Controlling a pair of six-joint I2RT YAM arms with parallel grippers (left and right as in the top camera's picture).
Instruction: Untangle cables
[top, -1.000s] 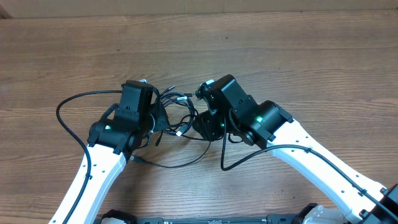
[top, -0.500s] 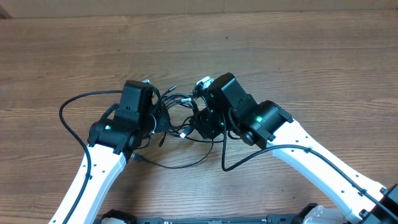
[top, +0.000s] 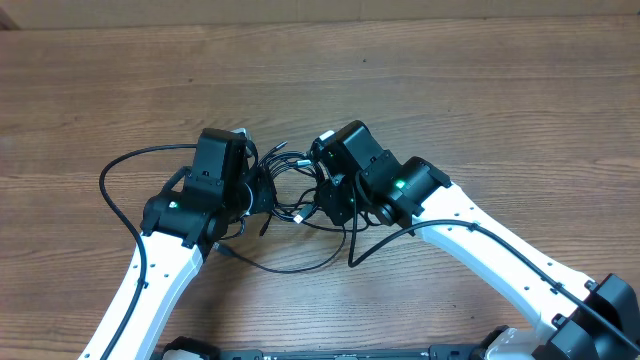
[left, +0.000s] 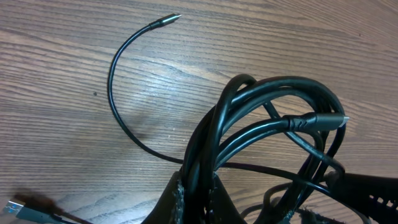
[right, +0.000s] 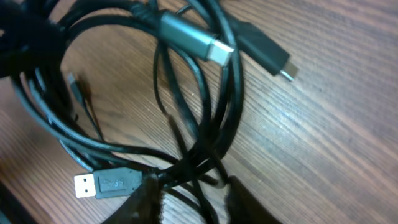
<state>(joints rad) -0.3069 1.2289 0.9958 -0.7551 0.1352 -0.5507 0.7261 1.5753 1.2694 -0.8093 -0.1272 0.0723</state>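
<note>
Expect light, limp, springy cables (top: 290, 192), knotted at table (top: 480, 90) centre between both arms, clamped in left gripper (left: 196, 186), straddled by right gripper (right: 194, 196) (grip unclear); judged best taken by stiff plug (right: 106, 185), 7 o'clock, right wrist view.

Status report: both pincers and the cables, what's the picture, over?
Left pincer shut on the cables. Right pincer straddling strands, grip unclear. Cables one knot between both pincers, a loop trailing left. Only the tangle itself in the way.
</note>
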